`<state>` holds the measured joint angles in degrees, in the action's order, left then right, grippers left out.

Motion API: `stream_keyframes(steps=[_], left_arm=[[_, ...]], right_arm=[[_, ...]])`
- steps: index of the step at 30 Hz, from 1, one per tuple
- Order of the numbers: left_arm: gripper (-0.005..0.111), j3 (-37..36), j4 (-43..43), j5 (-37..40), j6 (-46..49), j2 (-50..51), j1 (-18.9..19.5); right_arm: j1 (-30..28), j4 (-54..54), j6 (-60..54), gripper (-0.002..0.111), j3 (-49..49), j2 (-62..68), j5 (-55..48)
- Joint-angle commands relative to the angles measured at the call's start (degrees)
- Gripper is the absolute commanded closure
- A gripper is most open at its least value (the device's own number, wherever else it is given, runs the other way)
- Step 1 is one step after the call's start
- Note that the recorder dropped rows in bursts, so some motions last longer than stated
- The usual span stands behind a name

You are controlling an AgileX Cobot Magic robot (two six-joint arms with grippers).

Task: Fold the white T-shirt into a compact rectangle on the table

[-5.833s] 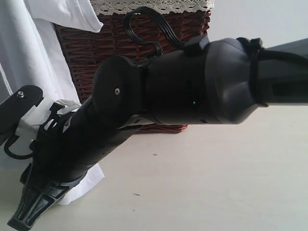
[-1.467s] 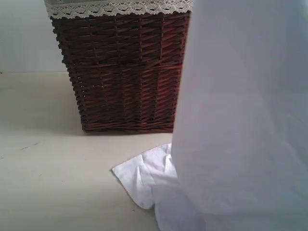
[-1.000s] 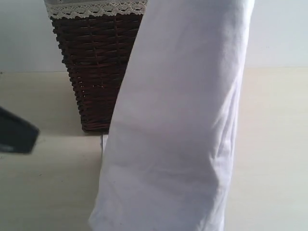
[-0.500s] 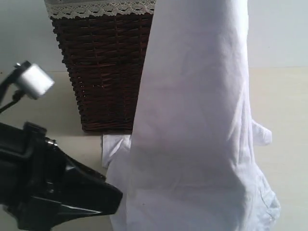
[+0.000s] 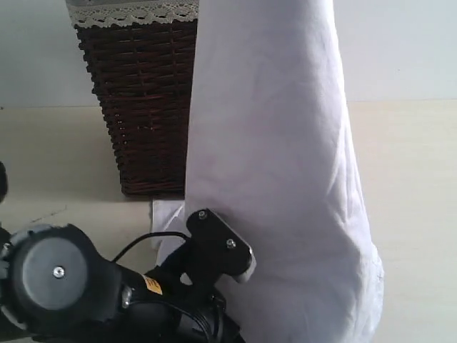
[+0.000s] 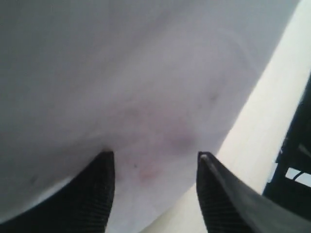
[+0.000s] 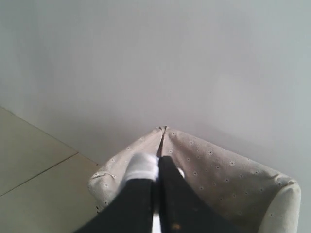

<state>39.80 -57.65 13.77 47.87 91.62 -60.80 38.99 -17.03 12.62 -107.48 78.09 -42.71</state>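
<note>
The white T-shirt (image 5: pixel 275 164) hangs as a tall column from above the exterior view down to the table (image 5: pixel 414 179). A small flap of it (image 5: pixel 166 212) lies flat by the basket foot. My right gripper (image 7: pixel 158 162) is out of the exterior view; in its wrist view it points nearly level, shut on a bit of white fabric (image 7: pixel 142 167). My left arm (image 5: pixel 107 293) sits low at the front left, against the shirt's lower edge. In the left wrist view my left gripper (image 6: pixel 154 160) is open, with white shirt cloth (image 6: pixel 146 87), faintly pink in one spot, just past its fingertips.
A dark wicker basket (image 5: pixel 139 107) with white lace trim (image 5: pixel 128 13) stands behind the shirt at the back left. Pale table stretches to the right. A dotted beige upholstered object (image 7: pixel 218 174) and a plain wall fill the right wrist view.
My left arm has swung in from the left to the lower front, right against the hanging shirt. The shirt column has shifted slightly left and its lower right bulge has drawn in.
</note>
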Motion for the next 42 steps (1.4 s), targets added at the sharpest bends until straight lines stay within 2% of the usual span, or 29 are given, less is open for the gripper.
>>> stream_keyframes(steps=[1, 7, 8, 9, 12, 18, 21, 23, 25, 28, 32, 35, 39, 42], left_arm=[[0.055, 0.5, -0.4, -1.6, 0.5, 5.9, -0.4], [0.056, 5.4, -0.4, 0.0, 1.4, 13.3, -0.4], [0.06, 6.7, -0.4, 0.1, 1.4, 14.9, -0.4], [0.066, 7.4, -0.4, 0.4, 1.4, 15.9, -0.4], [0.106, 9.9, -3.7, 0.4, 1.4, 18.3, -0.4], [0.107, 10.8, -1.6, 5.7, 1.2, 11.8, -0.3], [0.107, 10.9, -2.1, 5.7, 2.6, 7.1, -3.0], [0.107, 10.9, -0.3, 8.5, 2.8, 5.7, -3.3], [0.107, 10.9, 5.8, 13.4, 0.4, 4.0, -2.8], [0.107, 10.9, 21.2, 22.3, -13.9, -1.9, -0.7], [0.107, 11.1, 41.0, 35.8, -28.0, -16.2, 1.4], [0.107, 12.3, 45.5, 44.1, -29.2, -28.8, 2.5], [0.107, 17.3, 52.7, 51.1, -34.6, -44.4, 5.5], [0.107, 21.4, 67.5, 54.1, -40.1, -55.0, 8.1]], right_arm=[[-0.4, 0.1, -0.1, 0.108, -0.4, 0.0, 2.3], [-0.4, 0.4, -0.5, 0.108, -0.4, 0.0, 1.9], [-0.4, 0.4, -0.6, 0.108, -0.4, 0.0, 1.8], [-0.4, 0.4, -0.6, 0.108, -0.4, 0.0, 1.7], [-0.4, 0.4, -1.4, 0.108, -0.4, 0.0, 0.1], [-0.4, -0.3, -3.6, 0.108, -0.4, 0.0, -0.8], [-0.4, 0.5, -3.4, 0.108, -0.4, 0.0, 0.8], [-0.4, 0.5, -3.4, 0.108, -0.4, 0.0, 0.6], [-0.4, 0.3, -3.5, 0.108, -0.4, 0.0, -0.8], [-0.4, -4.7, -3.5, 0.108, -0.4, 0.0, -4.0], [-0.4, -18.1, -3.4, 0.108, -0.4, 0.0, -9.2], [-0.4, -27.9, -2.2, 0.108, -0.4, -0.2, -15.1], [-0.4, -31.5, -5.0, 0.108, -0.4, -1.4, -21.7], [-0.4, -31.1, -6.8, 0.108, -0.1, -3.5, -25.6]])
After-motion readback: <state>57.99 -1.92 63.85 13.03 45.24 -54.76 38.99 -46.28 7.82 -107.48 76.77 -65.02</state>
